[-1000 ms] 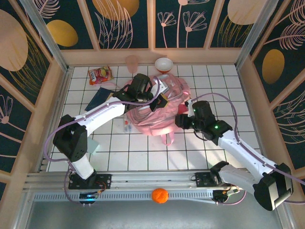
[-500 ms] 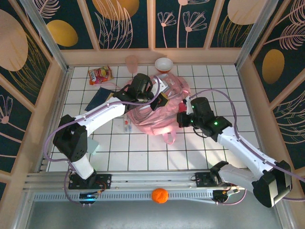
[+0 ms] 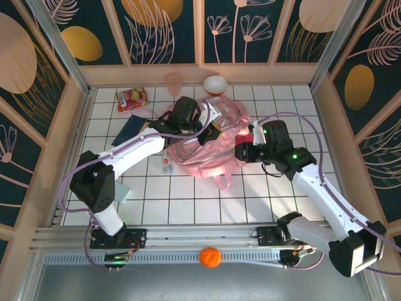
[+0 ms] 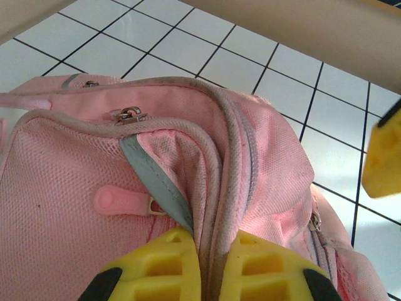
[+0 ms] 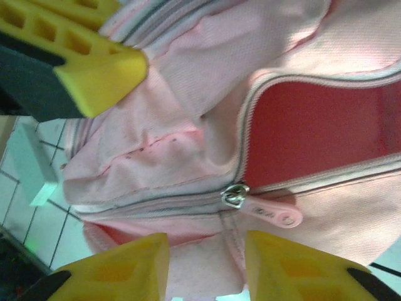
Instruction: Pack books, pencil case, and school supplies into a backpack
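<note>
1. Backpack (image 3: 212, 149): we log it on the table (image 3: 188, 202), in the middle, nearer the far edge, soft and slumped. In the right wrist view one pocket gapes open, showing red lining, and its zip pull (image 5: 270, 212) lies at the end of the opening.

2. Left gripper (image 3: 210, 132): we find it over the backpack's top. In the left wrist view the left gripper (image 4: 210, 262) has its fingers pressed together on a piped seam of the backpack, with the fabric pinched between them.

3. Right gripper (image 3: 240, 153): we place it at the backpack's right side. In the right wrist view the right gripper (image 5: 207, 263) has its fingers standing apart. Pink fabric lies across the gap, the zip pull sits just past the tips, and we see nothing clamped.

4. Book (image 3: 130, 129): navy, flat on the table towards the far left corner, partly under the left arm.

5. Clear oblong (image 3: 166, 166): on the table, just beside the backpack's left edge.

6. Snack packet (image 3: 131, 98), cup (image 3: 173, 81), bowl (image 3: 215, 83): along the far edge.
</note>
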Controlling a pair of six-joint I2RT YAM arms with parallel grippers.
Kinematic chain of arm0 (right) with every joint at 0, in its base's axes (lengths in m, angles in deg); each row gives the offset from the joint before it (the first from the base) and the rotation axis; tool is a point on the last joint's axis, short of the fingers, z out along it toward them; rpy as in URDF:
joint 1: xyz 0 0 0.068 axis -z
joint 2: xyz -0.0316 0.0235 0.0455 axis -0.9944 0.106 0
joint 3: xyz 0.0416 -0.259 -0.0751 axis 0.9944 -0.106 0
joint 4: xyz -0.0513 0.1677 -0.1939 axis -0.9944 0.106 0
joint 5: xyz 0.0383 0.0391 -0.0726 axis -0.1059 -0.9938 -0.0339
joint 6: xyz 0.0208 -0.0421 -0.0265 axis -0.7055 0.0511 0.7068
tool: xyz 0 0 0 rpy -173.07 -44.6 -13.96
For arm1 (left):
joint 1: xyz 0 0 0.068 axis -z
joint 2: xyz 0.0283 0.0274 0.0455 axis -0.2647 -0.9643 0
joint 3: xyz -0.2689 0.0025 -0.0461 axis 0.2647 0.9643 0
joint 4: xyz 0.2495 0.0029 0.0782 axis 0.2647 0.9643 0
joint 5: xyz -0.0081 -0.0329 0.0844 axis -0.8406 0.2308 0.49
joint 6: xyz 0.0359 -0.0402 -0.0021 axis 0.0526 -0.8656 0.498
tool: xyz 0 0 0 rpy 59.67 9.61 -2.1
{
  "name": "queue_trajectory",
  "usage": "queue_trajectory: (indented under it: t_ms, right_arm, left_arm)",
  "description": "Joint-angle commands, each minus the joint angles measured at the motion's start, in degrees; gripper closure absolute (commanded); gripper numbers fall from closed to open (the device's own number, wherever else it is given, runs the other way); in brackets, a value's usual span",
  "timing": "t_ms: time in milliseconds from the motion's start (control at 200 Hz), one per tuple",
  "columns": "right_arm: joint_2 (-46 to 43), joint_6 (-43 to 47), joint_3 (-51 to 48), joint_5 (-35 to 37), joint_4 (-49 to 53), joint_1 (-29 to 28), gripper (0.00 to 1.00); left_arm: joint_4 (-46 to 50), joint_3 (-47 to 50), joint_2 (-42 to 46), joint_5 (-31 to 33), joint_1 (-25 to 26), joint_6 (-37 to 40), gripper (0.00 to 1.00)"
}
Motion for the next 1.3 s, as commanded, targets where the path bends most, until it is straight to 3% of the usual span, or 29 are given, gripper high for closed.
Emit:
queue_trajectory:
  t_ms: [0, 75, 190, 540, 711, 846, 936, 1176, 1296]
  right_arm:
    - [1.03, 7.43, 0.35, 3.38, -1.06, 0.44, 0.59]
    - [1.85, 12.36, -0.94, 2.33, -3.24, 0.31, 0.52]
    - [3.12, 17.04, -1.54, 2.25, -5.84, 0.35, 0.51]
    - [9.05, 17.84, -1.61, -5.28, -3.9, 0.31, 0.52]
    - [9.33, 16.0, -0.58, -7.1, 0.7, 0.34, 0.61]
    - [8.8, 14.08, -1.06, -7.43, -1.3, 0.36, 0.74]
    - [9.69, 12.57, -0.37, -5.42, -1.97, 0.36, 0.77]
    - [11.7, 11.06, 2.92, -0.22, 1.34, 0.34, 1.0]
    - [11.31, 9.6, 4.97, -1.4, 3.21, 0.42, 1.0]
  left_arm:
    - [-5.14, -3.49, 3.04, -3.24, -0.27, -0.86, 1.0]
    - [-5.13, -3.48, 3.22, -3.44, -0.26, -0.7, 1.0]
    - [-5.09, -3.51, 3.48, -4.45, -0.23, -0.48, 1.0]
    - [-5.75, -4.39, 3.31, -5.17, -0.26, -0.8, 1.0]
    - [-5.66, -4.79, 3.05, -4.6, -0.28, -0.54, 1.0]
    - [-6.09, -4.92, 2.93, -4.78, -0.26, -0.84, 1.0]
    - [-6.27, -4.97, 3.03, -5.0, -0.25, -1.01, 1.0]
    - [-6.28, -4.09, 3.64, -1.32, -0.28, -0.2, 1.0]
    - [-6.04, -2.7, 4.0, 1.83, -0.21, 1.77, 1.0]
